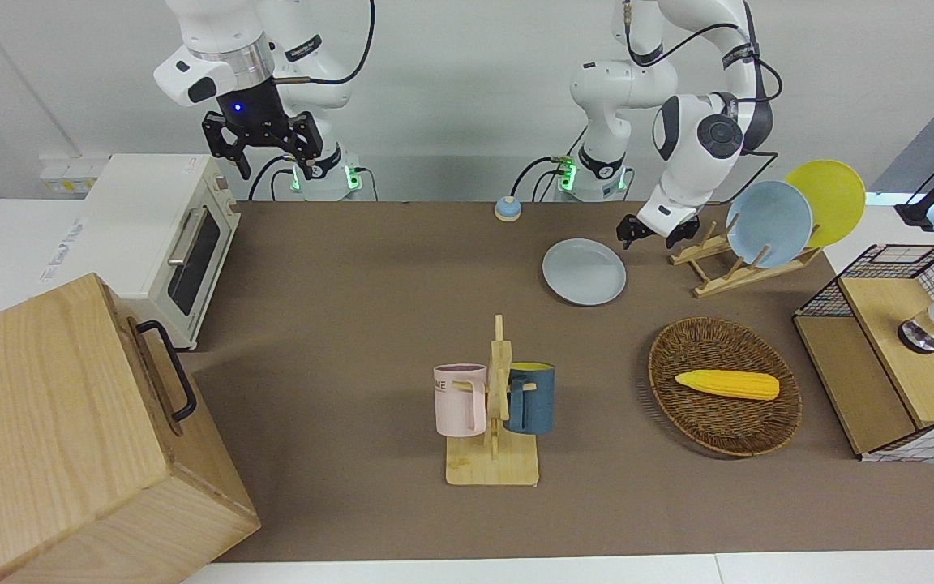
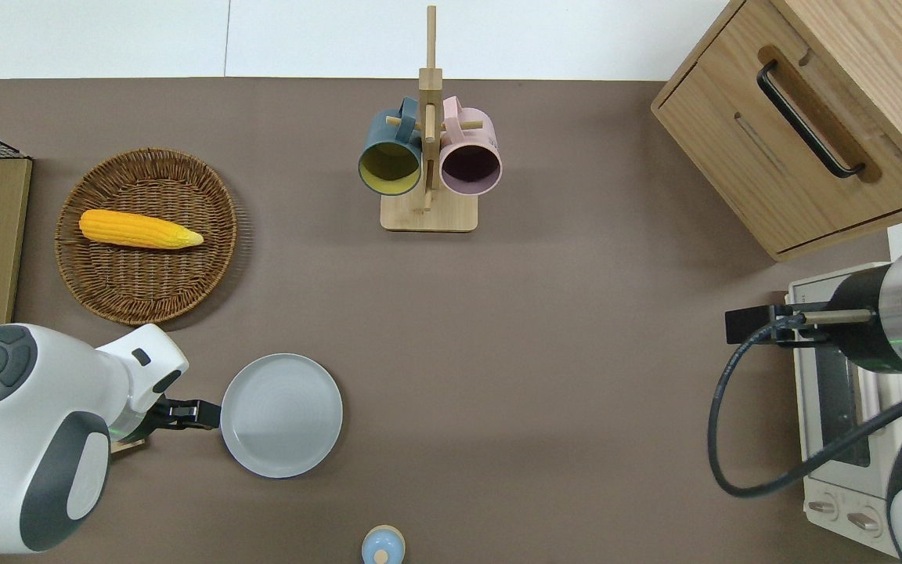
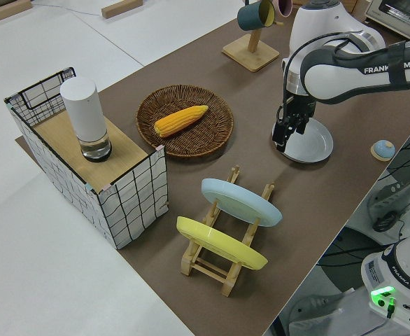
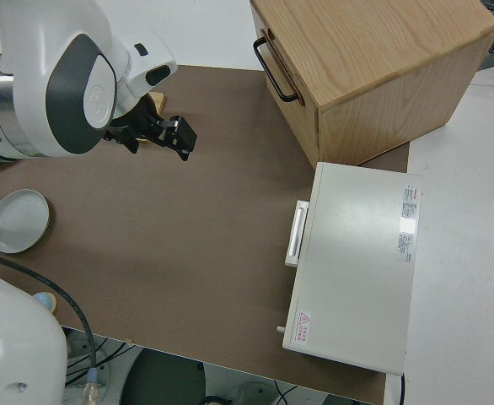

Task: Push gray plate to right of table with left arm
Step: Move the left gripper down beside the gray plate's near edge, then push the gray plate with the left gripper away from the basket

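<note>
The gray plate [image 1: 584, 272] [image 2: 281, 415] [image 3: 310, 143] [image 4: 15, 221] lies flat on the brown table [image 1: 370, 324], toward the left arm's end and near the robots. My left gripper [image 1: 634, 238] [image 2: 213, 413] [image 3: 282, 140] is low over the table, just beside the plate's rim on the side toward the left arm's end. Its fingers are open, with nothing held between them. The right arm is parked, and its gripper [image 1: 276, 166] is open and empty.
A wooden dish rack [image 1: 726, 264] with a sky-blue and a yellow plate stands beside the left gripper. A wicker basket [image 2: 146, 301] holds a corn cob. A mug tree [image 2: 427, 157], a small blue knob [image 2: 383, 546], a wooden cabinet [image 2: 803, 133] and a toaster oven [image 1: 171, 235] also stand here.
</note>
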`<state>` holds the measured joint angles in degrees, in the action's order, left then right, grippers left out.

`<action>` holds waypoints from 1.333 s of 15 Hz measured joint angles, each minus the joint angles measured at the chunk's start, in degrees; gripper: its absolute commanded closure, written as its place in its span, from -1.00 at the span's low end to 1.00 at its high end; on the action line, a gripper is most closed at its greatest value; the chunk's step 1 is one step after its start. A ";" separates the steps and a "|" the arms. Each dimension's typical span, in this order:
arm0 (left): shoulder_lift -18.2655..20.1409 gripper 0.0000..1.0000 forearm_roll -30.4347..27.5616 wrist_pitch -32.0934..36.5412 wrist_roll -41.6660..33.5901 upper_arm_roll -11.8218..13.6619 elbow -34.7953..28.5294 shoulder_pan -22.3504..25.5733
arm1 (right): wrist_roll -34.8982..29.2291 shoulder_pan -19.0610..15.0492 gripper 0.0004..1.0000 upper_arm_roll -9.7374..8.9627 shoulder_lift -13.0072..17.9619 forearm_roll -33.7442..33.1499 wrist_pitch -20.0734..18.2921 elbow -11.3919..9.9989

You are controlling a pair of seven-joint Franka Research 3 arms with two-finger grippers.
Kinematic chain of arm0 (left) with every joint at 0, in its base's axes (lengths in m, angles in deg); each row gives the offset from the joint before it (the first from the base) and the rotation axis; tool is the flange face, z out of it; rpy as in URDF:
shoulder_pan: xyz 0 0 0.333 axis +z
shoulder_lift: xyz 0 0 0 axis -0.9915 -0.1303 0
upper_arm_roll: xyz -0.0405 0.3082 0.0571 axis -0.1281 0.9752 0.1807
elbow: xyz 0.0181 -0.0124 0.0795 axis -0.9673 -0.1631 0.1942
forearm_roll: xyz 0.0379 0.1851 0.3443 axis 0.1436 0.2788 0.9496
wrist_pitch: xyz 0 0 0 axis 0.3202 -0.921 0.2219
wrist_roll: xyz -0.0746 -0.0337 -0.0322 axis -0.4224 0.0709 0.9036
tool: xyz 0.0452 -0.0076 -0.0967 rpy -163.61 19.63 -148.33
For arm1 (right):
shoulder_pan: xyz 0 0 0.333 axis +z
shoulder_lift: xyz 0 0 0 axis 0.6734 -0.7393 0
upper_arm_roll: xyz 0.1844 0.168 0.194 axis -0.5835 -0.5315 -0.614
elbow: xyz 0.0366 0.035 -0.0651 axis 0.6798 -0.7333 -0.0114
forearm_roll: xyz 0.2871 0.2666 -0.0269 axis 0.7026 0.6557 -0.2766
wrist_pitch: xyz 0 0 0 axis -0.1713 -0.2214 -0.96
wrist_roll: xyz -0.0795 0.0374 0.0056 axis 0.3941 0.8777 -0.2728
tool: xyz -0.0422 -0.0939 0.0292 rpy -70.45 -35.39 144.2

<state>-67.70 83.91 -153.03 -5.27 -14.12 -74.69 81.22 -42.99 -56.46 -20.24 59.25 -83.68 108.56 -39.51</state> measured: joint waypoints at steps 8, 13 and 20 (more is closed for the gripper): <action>-0.20 -0.89 -4.40 -9.01 0.20 0.57 -7.12 0.01 | 0.00 0.00 -0.99 0.00 0.00 0.00 0.00 0.00; -0.70 -0.84 -5.17 -9.68 3.79 0.54 -7.36 -1.10 | 0.00 0.00 -0.99 0.00 0.00 0.00 0.00 0.00; -4.64 -0.29 -5.98 -13.83 4.47 0.55 -7.85 -1.42 | 0.00 0.00 -0.99 0.00 0.00 0.00 0.00 0.00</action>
<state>-72.34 77.92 -166.86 -0.80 -13.57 -82.54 79.79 -43.00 -56.46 -20.24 59.25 -83.68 108.56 -39.51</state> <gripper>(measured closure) 0.110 0.004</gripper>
